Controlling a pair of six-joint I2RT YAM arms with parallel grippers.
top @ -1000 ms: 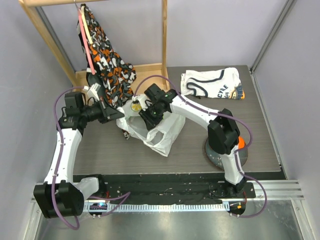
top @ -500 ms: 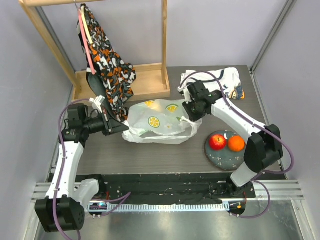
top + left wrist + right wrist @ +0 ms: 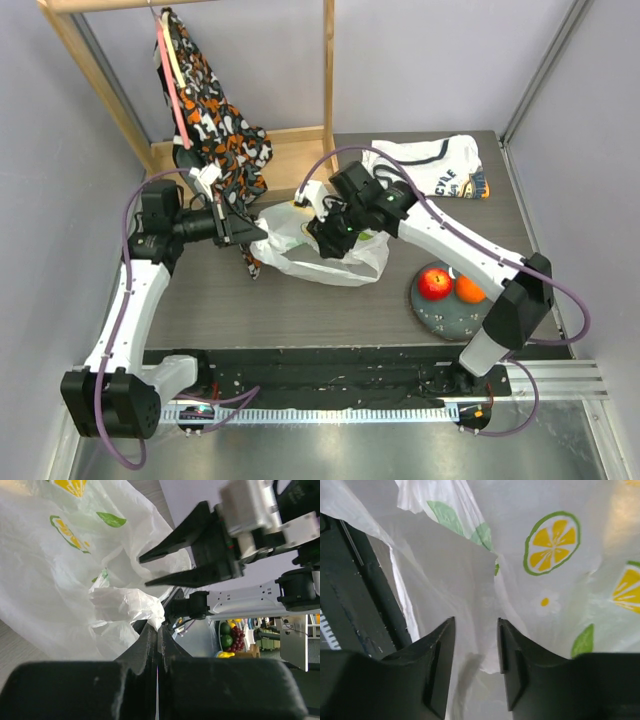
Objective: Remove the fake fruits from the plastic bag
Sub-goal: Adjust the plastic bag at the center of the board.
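The plastic bag (image 3: 330, 255), white with citrus-slice prints, lies crumpled at the table's middle. My left gripper (image 3: 256, 235) is shut on a fold of its left edge (image 3: 131, 606) and holds it lifted. My right gripper (image 3: 322, 232) is open just above the bag's middle; in its wrist view the fingers (image 3: 440, 655) straddle bare white plastic (image 3: 555, 545) with nothing between them. It shows open in the left wrist view (image 3: 143, 571) too. A red apple (image 3: 435, 283) and an orange (image 3: 470, 289) sit on a grey plate (image 3: 440, 318) at the right. Any fruit inside the bag is hidden.
A folded white shirt (image 3: 425, 165) lies at the back right. A wooden rack (image 3: 300, 165) with a hanging patterned cloth (image 3: 215, 125) stands at the back left, close behind my left gripper. Far off in the left wrist view are green fruits and dark grapes (image 3: 231, 639).
My right gripper has moved left from the bag's right end to over its middle. My left gripper has lifted the bag's left edge and bunched the bag.
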